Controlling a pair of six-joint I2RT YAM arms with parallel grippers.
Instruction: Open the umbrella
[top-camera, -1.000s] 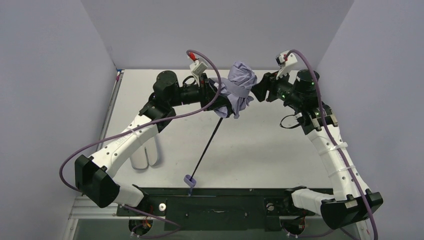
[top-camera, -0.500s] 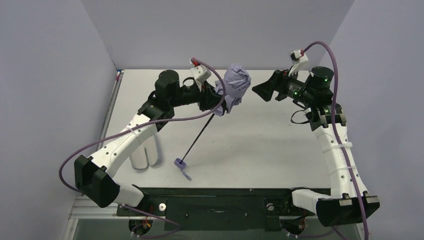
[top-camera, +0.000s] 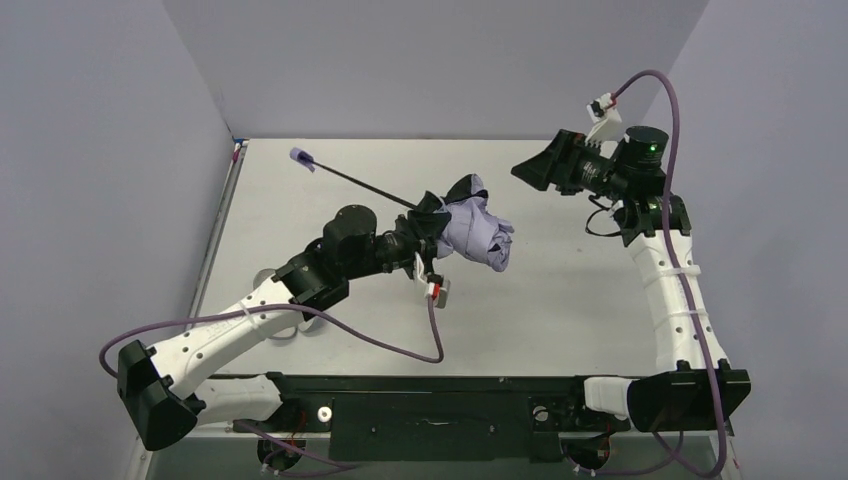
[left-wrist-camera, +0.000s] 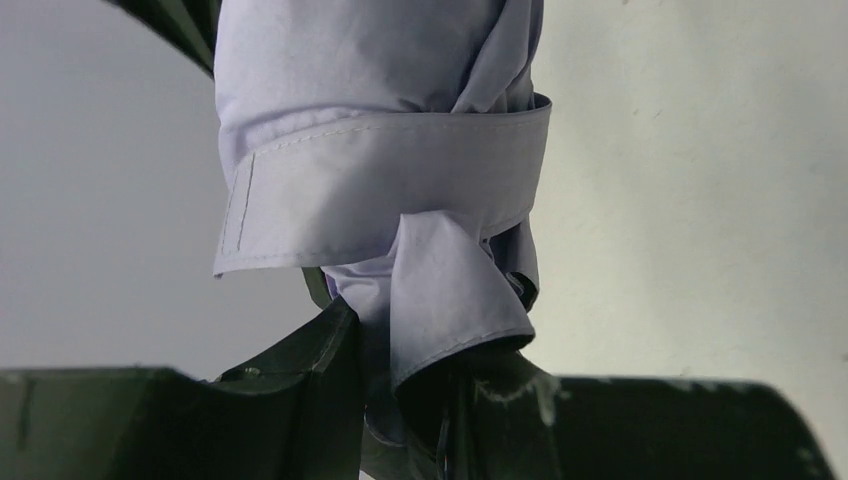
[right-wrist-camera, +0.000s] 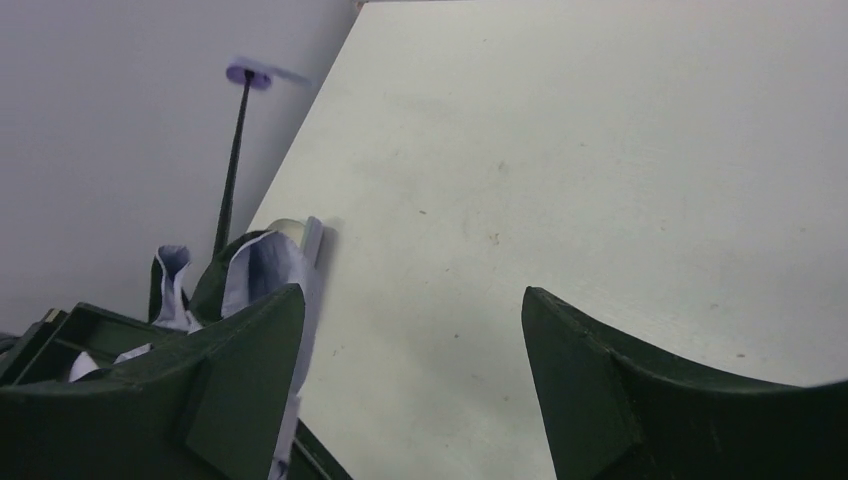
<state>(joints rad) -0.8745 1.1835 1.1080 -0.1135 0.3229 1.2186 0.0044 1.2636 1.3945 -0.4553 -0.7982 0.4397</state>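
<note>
You're partway at best. The umbrella has its thin black shaft drawn out long, with the small lavender handle at the far-left end. The canopy, though, is a crumpled lavender bundle and not yet spread. In the left wrist view the strap is wrapped round the fabric (it looks fastened, though its end is hidden), so I'd judge it has to come off before the ribs can go out.

The bundle sits over the middle of the surface, with the shaft slanting away to the back left. The fabric is held up in the air and doesn't touch down.

Your left arm reaches forward and inward, and the left gripper is clamped on the base of the bundle where the shaft enters. Your right arm stands tall at the right side. The right gripper points left toward the canopy, spread wide and holding nothing, a clear gap away from the fabric.
</note>
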